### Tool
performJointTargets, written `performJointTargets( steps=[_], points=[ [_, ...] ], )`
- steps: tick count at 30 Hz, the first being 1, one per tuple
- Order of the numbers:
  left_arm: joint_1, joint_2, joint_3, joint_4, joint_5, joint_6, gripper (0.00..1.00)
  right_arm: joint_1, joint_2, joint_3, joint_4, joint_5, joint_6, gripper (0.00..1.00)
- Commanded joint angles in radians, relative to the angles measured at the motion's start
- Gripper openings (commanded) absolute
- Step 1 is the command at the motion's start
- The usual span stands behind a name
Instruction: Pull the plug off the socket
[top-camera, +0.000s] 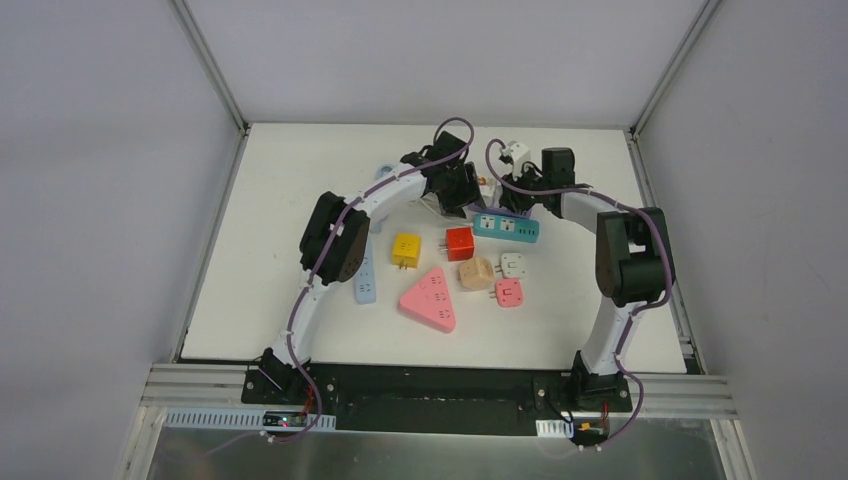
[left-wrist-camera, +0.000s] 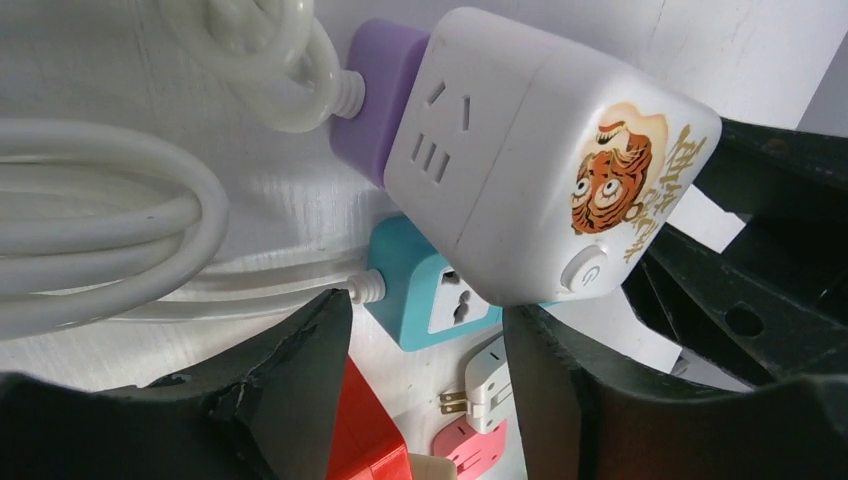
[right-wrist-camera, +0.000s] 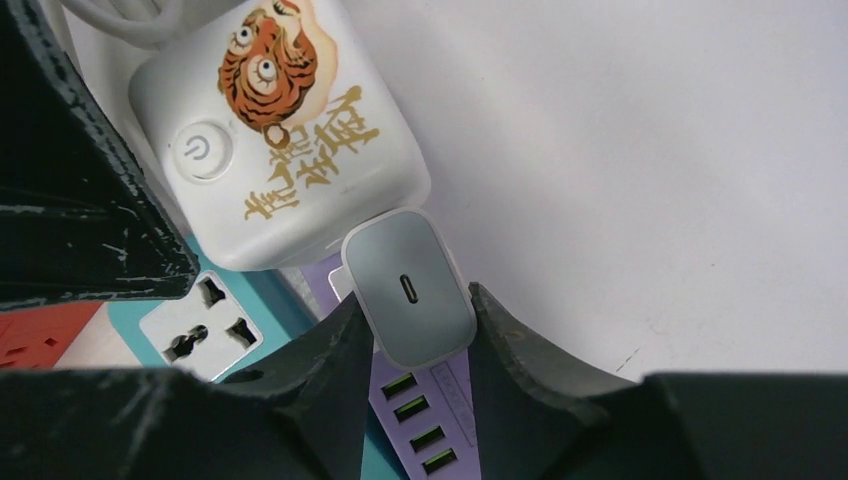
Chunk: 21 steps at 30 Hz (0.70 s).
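Right gripper's (right-wrist-camera: 415, 298) jaws clasp the grey-faced white plastic plug (right-wrist-camera: 405, 275) between them; left gripper's (left-wrist-camera: 428, 305) jaws do not grip the white tiger-printed socket cube (left-wrist-camera: 520, 150).

White arms (top-camera: 300, 310); black joints (top-camera: 330, 240); purple cables (top-camera: 455, 123).

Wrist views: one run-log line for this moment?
phase: grasp | right gripper: shut on grey plug | left gripper: open, white socket beyond fingertips | plug: in socket

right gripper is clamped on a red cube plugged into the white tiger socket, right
Not a red cube: the right wrist view shows the right gripper clamped on a grey charger plug with a single USB-C port, plugged into the white tiger socket.
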Motion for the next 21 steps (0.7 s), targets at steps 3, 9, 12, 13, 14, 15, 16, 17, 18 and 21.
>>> performJointTargets(
  steps=[3,9,12,13,14,15,16,17,18,21],
  points=[
    [0.018,-0.047,0.036,0.060,0.027,0.012,0.65,0.025,-0.084,-0.028,0.075,0.044,-0.068,0.00],
    [0.023,-0.129,-0.017,0.162,-0.029,0.030,0.71,0.025,-0.084,-0.035,0.062,0.037,-0.068,0.00],
    [0.026,-0.130,-0.016,0.186,-0.086,0.025,0.71,0.025,-0.084,-0.039,0.062,0.031,-0.064,0.00],
    [0.026,-0.116,-0.007,0.197,-0.093,0.020,0.71,0.025,-0.084,-0.042,0.067,0.029,-0.060,0.00],
    [0.026,-0.094,0.021,0.186,-0.093,0.019,0.70,0.025,-0.082,-0.045,0.071,0.027,-0.057,0.00],
    [0.026,-0.065,0.060,0.154,-0.094,0.025,0.70,0.025,-0.081,-0.050,0.076,0.026,-0.053,0.00],
    [0.026,-0.035,0.106,0.113,-0.096,0.030,0.68,0.025,-0.083,-0.054,0.081,0.024,-0.049,0.00],
    [0.027,-0.013,0.150,0.073,-0.099,0.033,0.66,0.025,-0.085,-0.059,0.089,0.023,-0.046,0.00],
    [0.027,0.006,0.163,0.048,-0.098,0.033,0.64,0.025,-0.089,-0.067,0.095,0.021,-0.045,0.00],
    [0.026,0.039,0.164,-0.008,-0.091,0.031,0.56,0.025,-0.099,-0.083,0.120,0.018,-0.040,0.00]
  ],
)
